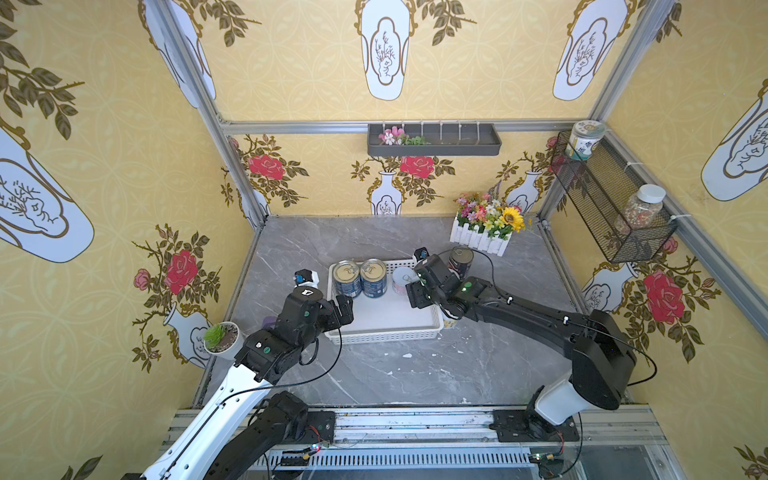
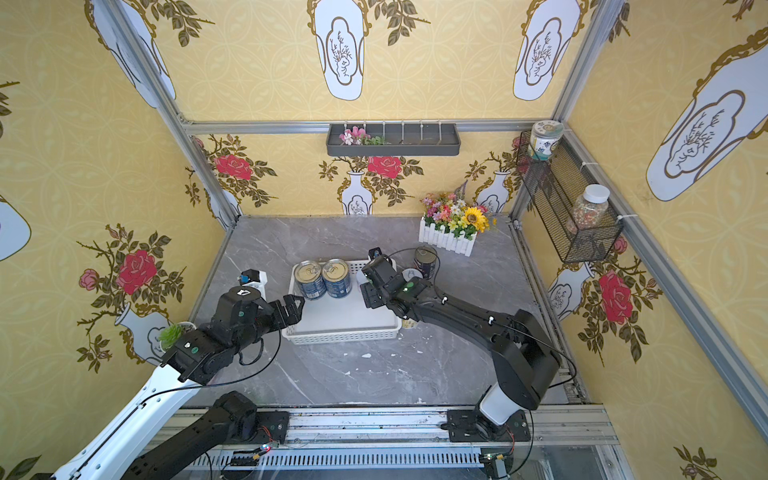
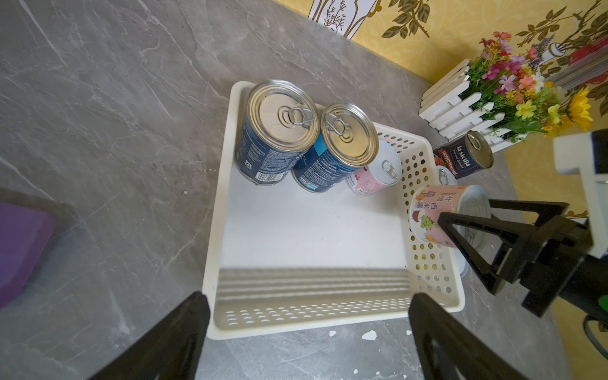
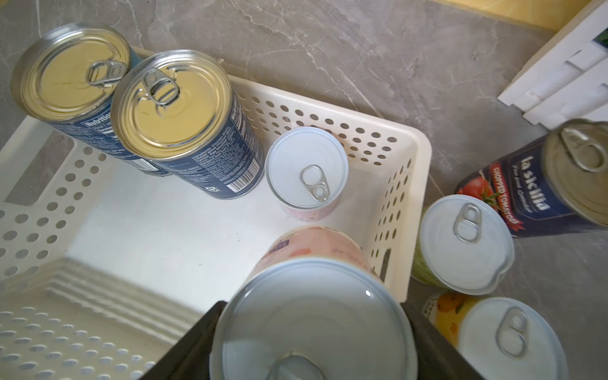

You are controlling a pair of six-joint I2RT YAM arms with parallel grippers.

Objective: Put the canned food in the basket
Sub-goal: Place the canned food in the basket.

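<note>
In a top view: basket (image 1: 384,337) at centre, two blue tins (image 1: 347,279) and a pink tin (image 1: 400,279) upright along its 12 o'clock wall; tomato tin (image 1: 460,261) outside at 2 o'clock. Left wrist: left fingers (image 3: 179,335) spread, empty; right fingers (image 3: 444,222) pinching a second pink tin (image 3: 427,214) over the side wall — not yet down. Right wrist: green tin (image 4: 464,243) and yellow tin (image 4: 503,335) out on the bench (image 4: 362,49) — likely near halfway.

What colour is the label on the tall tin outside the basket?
Dark navy, white lettering, red tomatoes: the tall tin shows best in the right wrist view.

Bright even light, soft shadows, fisheye edges, near objects blurred.
</note>
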